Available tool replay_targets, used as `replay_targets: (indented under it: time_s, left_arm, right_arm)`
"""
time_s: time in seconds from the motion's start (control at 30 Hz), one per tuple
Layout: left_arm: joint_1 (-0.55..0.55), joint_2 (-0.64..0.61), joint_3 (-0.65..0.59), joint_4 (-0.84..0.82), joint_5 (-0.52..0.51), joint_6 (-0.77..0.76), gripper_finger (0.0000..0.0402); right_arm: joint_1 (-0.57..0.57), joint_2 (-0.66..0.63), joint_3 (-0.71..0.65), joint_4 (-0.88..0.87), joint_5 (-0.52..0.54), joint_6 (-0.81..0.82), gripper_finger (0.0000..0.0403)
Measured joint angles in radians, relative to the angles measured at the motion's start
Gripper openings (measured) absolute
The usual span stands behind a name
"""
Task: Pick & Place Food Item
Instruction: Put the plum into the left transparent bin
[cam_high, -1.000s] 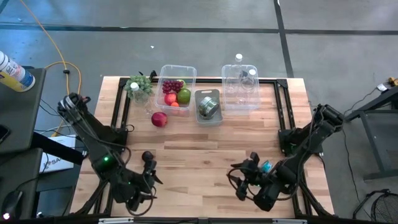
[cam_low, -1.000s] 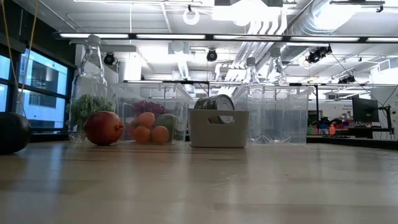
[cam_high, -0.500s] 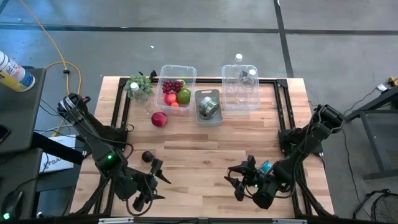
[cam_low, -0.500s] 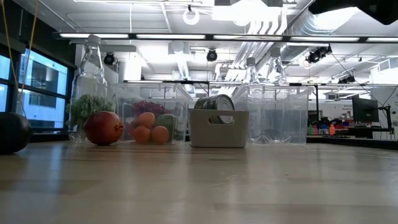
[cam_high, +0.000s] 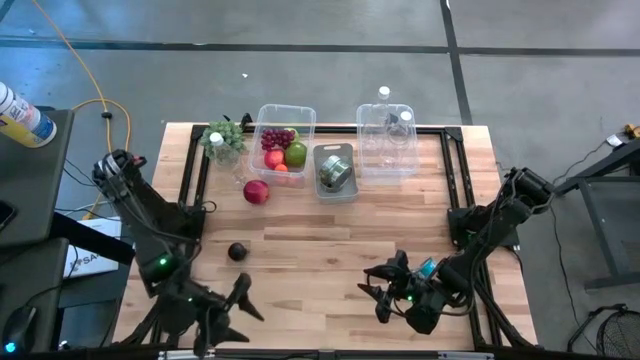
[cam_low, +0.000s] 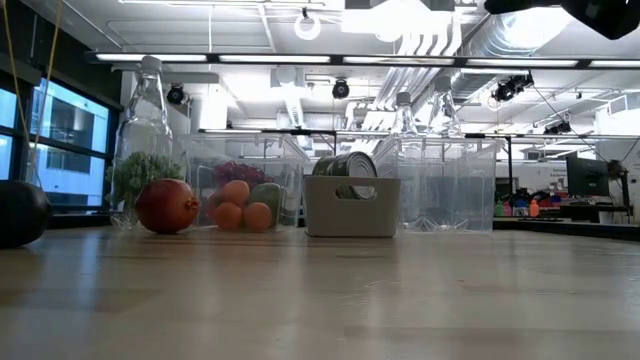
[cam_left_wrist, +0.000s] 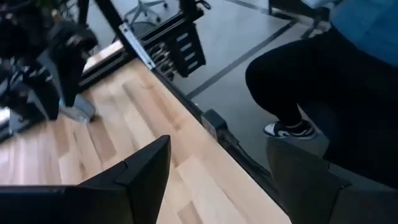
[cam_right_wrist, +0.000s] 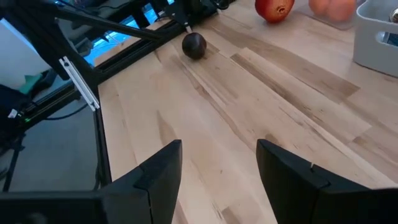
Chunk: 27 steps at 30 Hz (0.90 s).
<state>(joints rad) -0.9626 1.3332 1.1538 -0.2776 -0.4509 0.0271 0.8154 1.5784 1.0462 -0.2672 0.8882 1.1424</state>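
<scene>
Left gripper has withdrawn, parted and empty, from dark fruit.

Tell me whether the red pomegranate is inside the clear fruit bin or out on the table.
Out on the table. The red pomegranate sits on bare wood just in front of the clear fruit bin, outside its walls.

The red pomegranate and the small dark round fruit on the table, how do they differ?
The red pomegranate is larger and bright red; the small dark round fruit is smaller and nearly black. The pomegranate lies close to the clear plastic fruit bin; the dark fruit lies alone, nearer the left arm. Both rest loose on the wooden table.
</scene>
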Motion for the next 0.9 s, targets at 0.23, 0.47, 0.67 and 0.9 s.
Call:
replay_targets:
  time_s: [0.23, 0.47, 0.67, 0.9]
  left_arm:
    - [-0.015, 0.043, 0.0, 0.012, -0.113, 0.044, 0.0254]
    - [-0.02, 0.088, 0.0, 0.113, -0.117, 0.131, 0.0254]
    - [-0.016, 0.086, 0.0, 0.186, -0.078, 0.11, 0.0253]
    - [-0.005, 0.104, 0.0, 0.19, -0.046, 0.193, 0.0258]
  right_arm:
    - [0.0, 0.0, 0.0, 0.017, 0.0, -0.05, 0.0193]
    - [-0.011, 0.0, 0.0, 0.019, 0.019, -0.092, 0.0193]
    - [-0.025, 0.0, 0.0, 0.047, -0.017, -0.093, 0.0193]
    - [-0.044, 0.0, 0.0, 0.04, -0.026, -0.159, 0.0193]
